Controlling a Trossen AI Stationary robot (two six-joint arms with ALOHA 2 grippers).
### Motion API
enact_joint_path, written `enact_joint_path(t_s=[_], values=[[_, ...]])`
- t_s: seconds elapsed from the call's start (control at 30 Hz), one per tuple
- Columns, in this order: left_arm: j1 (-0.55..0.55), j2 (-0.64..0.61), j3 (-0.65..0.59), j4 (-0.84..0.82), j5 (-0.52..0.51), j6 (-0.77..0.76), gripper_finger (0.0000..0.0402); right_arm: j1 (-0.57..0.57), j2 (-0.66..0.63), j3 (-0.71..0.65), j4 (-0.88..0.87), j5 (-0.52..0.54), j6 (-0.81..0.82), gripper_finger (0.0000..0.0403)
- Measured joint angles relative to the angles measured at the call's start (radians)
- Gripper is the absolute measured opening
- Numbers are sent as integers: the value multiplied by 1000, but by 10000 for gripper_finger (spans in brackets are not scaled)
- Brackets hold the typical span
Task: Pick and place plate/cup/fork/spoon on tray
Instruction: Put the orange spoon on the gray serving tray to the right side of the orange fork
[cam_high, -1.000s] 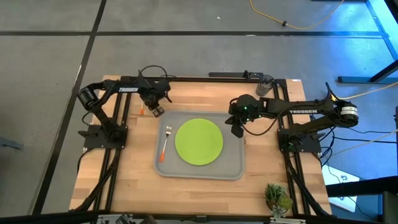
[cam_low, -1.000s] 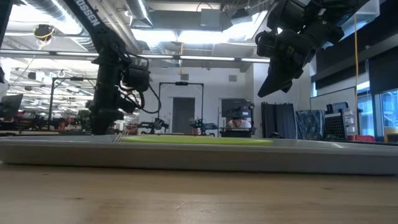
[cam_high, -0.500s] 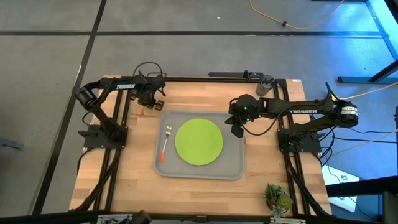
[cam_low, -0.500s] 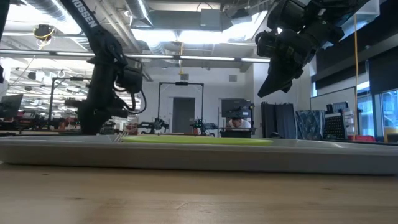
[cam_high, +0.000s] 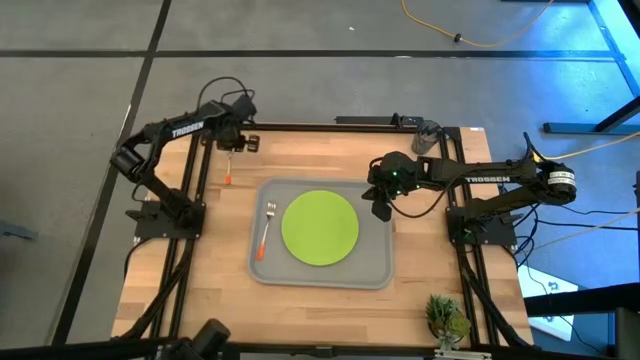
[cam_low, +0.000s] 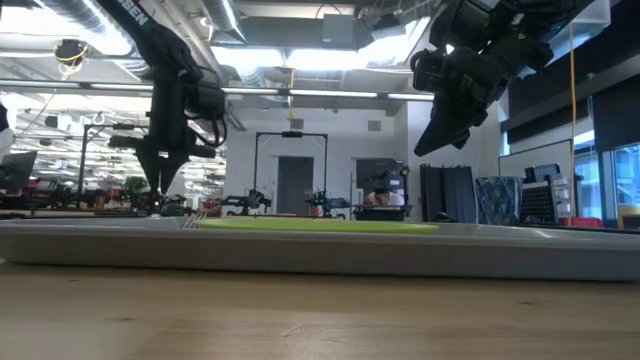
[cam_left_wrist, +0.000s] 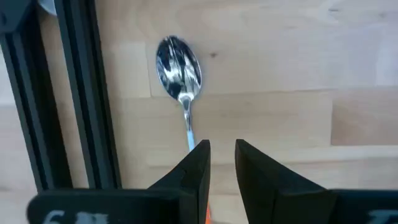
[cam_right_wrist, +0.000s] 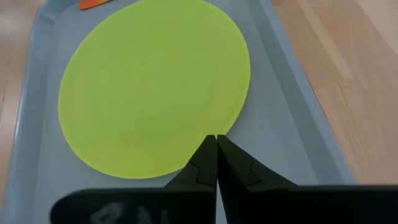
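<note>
Only left gripper (cam_left_wrist: 222, 163)'s camera shows spoon (cam_left_wrist: 180, 68)'s bowl.

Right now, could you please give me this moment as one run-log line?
left gripper: open above spoon | right gripper: shut over tray | plate, fork: on tray

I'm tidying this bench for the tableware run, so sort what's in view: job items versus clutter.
Belongs to the job:
- tray
- plate, on the tray
- fork, on the tray beside the plate
- spoon, on the wood off the tray, under the left hand
- cup, at the table's far edge

Just lying about:
- potted plant
- yellow cable on the floor
</note>
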Motion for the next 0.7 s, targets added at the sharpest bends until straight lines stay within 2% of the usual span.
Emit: enact_joint_path(t_s=[0.1, 0.23, 0.37, 0.7], values=[[25, 15, 0, 55, 9, 64, 68, 0, 0, 0, 0, 0, 0, 6], [66, 45, 0, 74, 13, 70, 68, 0, 0, 0, 1, 0, 0, 6], [97, 54, 0, 31, 8, 93, 68, 0, 0, 0, 1, 0, 0, 6], [86, 53, -48, 0, 3, 88, 68, 0, 0, 0, 5, 0, 0, 6]])
